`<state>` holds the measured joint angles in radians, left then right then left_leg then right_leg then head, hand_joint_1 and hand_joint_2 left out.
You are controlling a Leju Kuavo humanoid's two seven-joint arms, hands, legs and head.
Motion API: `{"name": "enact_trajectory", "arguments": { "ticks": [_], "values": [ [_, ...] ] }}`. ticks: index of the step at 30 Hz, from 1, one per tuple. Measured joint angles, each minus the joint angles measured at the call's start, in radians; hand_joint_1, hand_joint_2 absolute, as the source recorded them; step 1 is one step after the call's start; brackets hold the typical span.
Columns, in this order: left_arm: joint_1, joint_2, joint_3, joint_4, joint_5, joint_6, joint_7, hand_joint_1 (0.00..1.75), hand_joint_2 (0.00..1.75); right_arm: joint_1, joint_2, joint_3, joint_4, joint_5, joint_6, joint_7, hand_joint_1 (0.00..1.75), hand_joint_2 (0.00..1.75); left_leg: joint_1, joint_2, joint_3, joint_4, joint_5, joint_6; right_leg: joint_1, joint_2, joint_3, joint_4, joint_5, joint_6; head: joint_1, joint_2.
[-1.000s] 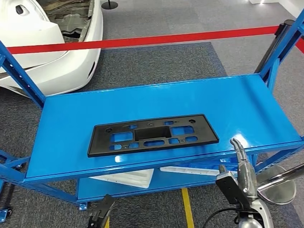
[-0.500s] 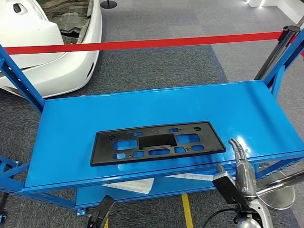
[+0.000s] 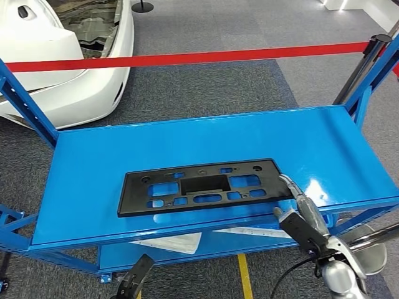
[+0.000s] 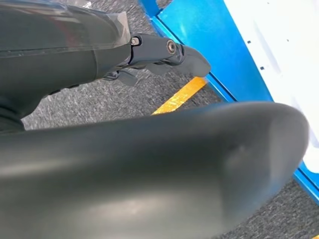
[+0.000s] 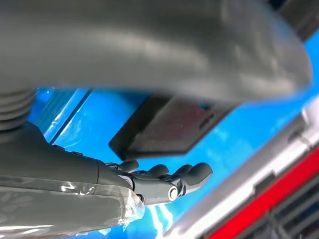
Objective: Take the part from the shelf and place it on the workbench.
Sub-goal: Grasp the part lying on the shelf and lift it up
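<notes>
Black part (image 3: 204, 185) lies flat on blue shelf (image 3: 94, 162) top, near front edge. Right hand (image 3: 301, 208) reaches over front edge, fingers straight, tips at part's right end, holding nothing. Left hand (image 3: 134, 280) low before shelf; fingers' state unclear.
</notes>
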<state>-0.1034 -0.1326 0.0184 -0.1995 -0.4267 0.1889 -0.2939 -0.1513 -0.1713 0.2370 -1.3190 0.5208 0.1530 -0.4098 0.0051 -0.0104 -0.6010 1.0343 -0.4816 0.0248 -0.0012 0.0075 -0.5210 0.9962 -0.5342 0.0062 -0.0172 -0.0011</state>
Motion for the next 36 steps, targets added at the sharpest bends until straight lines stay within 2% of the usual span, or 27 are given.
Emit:
{"name": "enact_trajectory", "arguments": {
  "ticks": [5,12,17,29,36],
  "values": [
    [-0.002,-0.001,-0.006,0.000,-0.006,-0.001,0.001,0.00,0.00,-0.062,-0.051,0.029,0.066,-0.017,0.046,-0.004,0.00,1.75,0.001,0.000,0.000,0.000,0.000,-0.001,0.001,0.000,0.000,0.001,0.000,0.000,0.000,0.000],
    [-0.004,-0.002,-0.006,0.000,-0.018,0.000,0.005,0.00,0.00,-0.170,-0.086,0.104,0.147,0.072,-0.015,0.032,0.00,1.75,0.001,0.000,0.000,0.000,0.000,-0.001,0.001,0.001,-0.001,0.001,0.000,0.000,0.000,0.000],
    [-0.004,-0.002,-0.006,0.000,-0.018,0.000,0.010,0.00,0.00,-0.210,-0.094,0.137,0.181,0.078,-0.019,0.033,0.00,1.75,0.001,0.000,0.000,0.000,0.000,-0.001,0.001,0.000,0.000,0.001,0.000,0.000,0.000,0.000],
    [-0.004,-0.003,-0.006,0.000,-0.021,0.000,0.011,0.00,0.00,-0.232,-0.101,0.173,0.212,0.090,-0.027,0.033,0.00,1.75,0.001,0.000,0.000,0.000,0.000,-0.001,0.001,0.000,0.000,0.001,0.000,0.000,0.000,0.000],
    [-0.005,-0.004,-0.004,0.000,-0.034,0.000,0.012,0.00,0.00,-0.300,-0.101,0.222,0.215,0.135,-0.040,0.032,0.00,1.75,0.001,0.000,0.000,0.000,0.000,-0.001,0.001,0.000,0.000,0.001,0.000,0.000,0.000,0.000]
  ]
}}
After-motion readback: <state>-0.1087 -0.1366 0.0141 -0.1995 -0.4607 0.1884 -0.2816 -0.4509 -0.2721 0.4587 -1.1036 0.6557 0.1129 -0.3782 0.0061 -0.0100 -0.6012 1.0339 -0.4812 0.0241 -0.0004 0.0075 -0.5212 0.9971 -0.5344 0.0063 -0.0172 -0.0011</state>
